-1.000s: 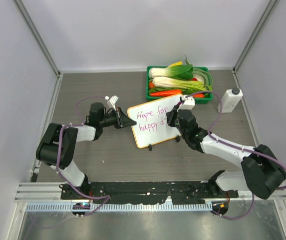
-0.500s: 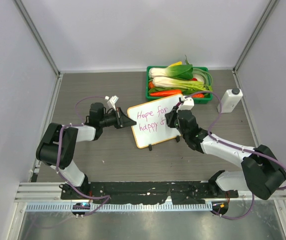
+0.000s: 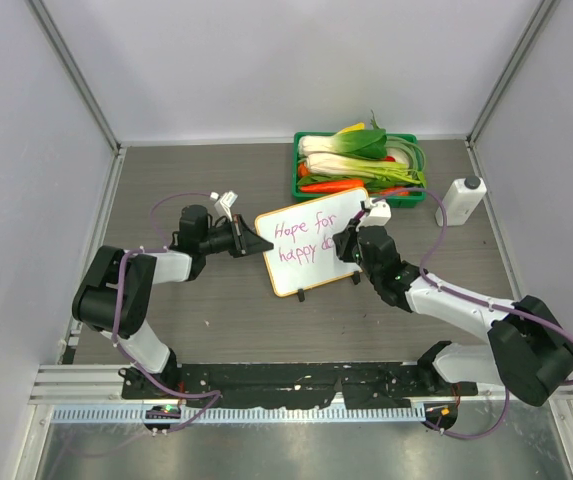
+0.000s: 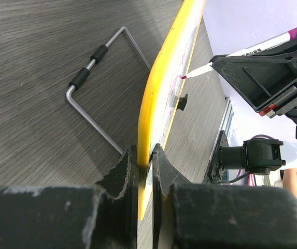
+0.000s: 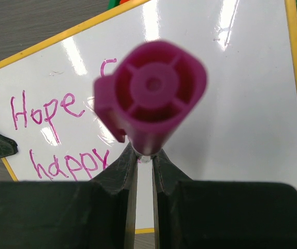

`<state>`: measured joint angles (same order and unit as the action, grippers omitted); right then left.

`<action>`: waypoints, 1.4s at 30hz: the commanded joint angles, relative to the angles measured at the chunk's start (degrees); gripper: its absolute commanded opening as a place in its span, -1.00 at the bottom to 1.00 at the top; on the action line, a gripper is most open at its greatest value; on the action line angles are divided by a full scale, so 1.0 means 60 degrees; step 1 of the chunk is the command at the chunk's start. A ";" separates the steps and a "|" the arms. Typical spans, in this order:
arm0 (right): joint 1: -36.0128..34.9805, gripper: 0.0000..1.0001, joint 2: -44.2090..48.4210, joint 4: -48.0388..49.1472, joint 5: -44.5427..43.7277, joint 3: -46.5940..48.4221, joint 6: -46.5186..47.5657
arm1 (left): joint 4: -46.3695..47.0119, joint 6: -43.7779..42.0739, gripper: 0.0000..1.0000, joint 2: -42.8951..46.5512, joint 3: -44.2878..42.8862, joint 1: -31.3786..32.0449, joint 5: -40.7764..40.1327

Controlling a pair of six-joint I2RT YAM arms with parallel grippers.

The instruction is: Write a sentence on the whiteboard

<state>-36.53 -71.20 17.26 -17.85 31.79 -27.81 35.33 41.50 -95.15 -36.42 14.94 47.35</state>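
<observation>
Dark wood-grain table point(image 3: 216, 320) fills the floor of a pale-walled booth, and the whiteboard point(image 3: 309, 250) sits near its middle, turned a little so its left end lies nearer the arms. Its face tilts up toward the top camera. Two black feet point(image 3: 301, 295) show along its near rim. Behind the board, in the left wrist view, a bent wire stand point(image 4: 79, 79) with black sleeves lies on the table.

The sentence point(image 3: 301, 238) runs in pink across the left half of the board, in two lines. The top line reads "Hope for". The lower line reads "happy" and then the start of another word, which is partly hidden from above.

The left gripper point(image 3: 256, 243) is at the board's left end, its fingers pinched onto the yellow rim, one on the face side and one on the back.

The right gripper point(image 3: 344, 240) is over the board's right half, beside the end of the lower line. It clamps a marker point(image 5: 151, 98) between its fingers, the magenta butt end pointing back at the wrist camera. In the left wrist view the marker's tip meets the board's face, though I cannot tell whether it presses or only just touches.

Just beyond the board's far rim sits a green tray point(image 3: 297, 165) of vegetables point(image 3: 361, 160). To the board's right, well apart, stands a white bottle point(image 3: 460, 200).
</observation>
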 commanded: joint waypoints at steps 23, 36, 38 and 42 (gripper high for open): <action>0.0083 -0.97 -0.0233 0.0141 -0.0644 0.0854 0.0358 | -0.1274 -0.0954 -1.00 -0.0240 0.0241 -0.0029 -0.1271; 0.0112 -0.97 -0.0394 0.0010 -0.0512 0.0869 0.0402 | -0.1274 -0.0954 -1.00 -0.0240 0.0255 -0.0014 -0.1271; 0.0113 -0.97 -0.0336 -0.0019 -0.0512 0.0781 0.0402 | -0.1274 -0.0939 -1.00 -0.0254 0.0241 -0.0014 -0.1271; 0.0127 -0.97 -0.0248 -0.0107 -0.0439 0.0649 0.0373 | -0.1274 -0.0954 -1.00 -0.0254 0.0226 -0.0014 -0.1271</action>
<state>-36.16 -73.49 15.88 -19.97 35.94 -25.82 35.31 41.47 -95.15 -36.42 14.94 47.35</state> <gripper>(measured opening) 0.170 0.102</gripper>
